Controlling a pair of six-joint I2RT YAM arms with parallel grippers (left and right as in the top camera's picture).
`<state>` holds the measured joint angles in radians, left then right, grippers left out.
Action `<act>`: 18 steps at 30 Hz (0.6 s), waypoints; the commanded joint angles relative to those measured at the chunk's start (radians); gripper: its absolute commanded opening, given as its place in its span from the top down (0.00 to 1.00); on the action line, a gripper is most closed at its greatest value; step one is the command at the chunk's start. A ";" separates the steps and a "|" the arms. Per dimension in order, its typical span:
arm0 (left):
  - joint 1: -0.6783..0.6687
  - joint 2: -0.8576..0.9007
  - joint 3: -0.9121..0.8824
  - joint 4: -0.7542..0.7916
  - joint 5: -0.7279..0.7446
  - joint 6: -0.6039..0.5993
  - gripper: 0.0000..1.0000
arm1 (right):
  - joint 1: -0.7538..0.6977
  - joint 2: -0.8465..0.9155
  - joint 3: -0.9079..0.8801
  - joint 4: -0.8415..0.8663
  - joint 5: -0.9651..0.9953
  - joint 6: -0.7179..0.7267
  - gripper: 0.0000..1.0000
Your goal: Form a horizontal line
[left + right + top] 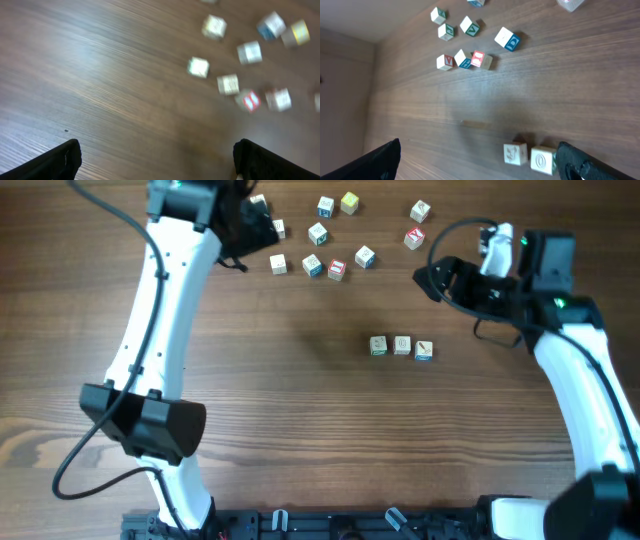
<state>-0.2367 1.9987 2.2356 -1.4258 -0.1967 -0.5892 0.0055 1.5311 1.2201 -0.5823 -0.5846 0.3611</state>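
A short row of three small pale wooden cubes (401, 346) lies side by side right of the table's centre. Two of its cubes show in the right wrist view (515, 153), beside the right fingertip. Several loose cubes of the same kind (337, 269) are scattered at the far middle; they also show in the left wrist view (228, 84) and the right wrist view (465, 59). My left gripper (262, 225) (155, 160) is open and empty beside the left end of the scatter. My right gripper (437, 280) (477, 160) is open and empty, up-right of the row.
Two more loose cubes (414, 238) lie at the far right, close to my right gripper. The left arm's white links (165, 300) stretch over the left half of the dark wood table (300, 410).
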 commanded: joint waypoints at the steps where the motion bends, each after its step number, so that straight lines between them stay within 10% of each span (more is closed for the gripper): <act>1: 0.057 0.002 0.002 0.011 -0.032 -0.129 0.00 | 0.095 0.141 0.201 -0.064 0.212 0.019 0.01; 18: 0.064 0.002 0.002 0.011 -0.029 -0.130 0.00 | 0.312 0.775 0.606 0.063 0.567 0.343 0.02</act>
<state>-0.1707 1.9987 2.2356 -1.4139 -0.2131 -0.6987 0.2974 2.2440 1.8011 -0.5686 -0.0772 0.5701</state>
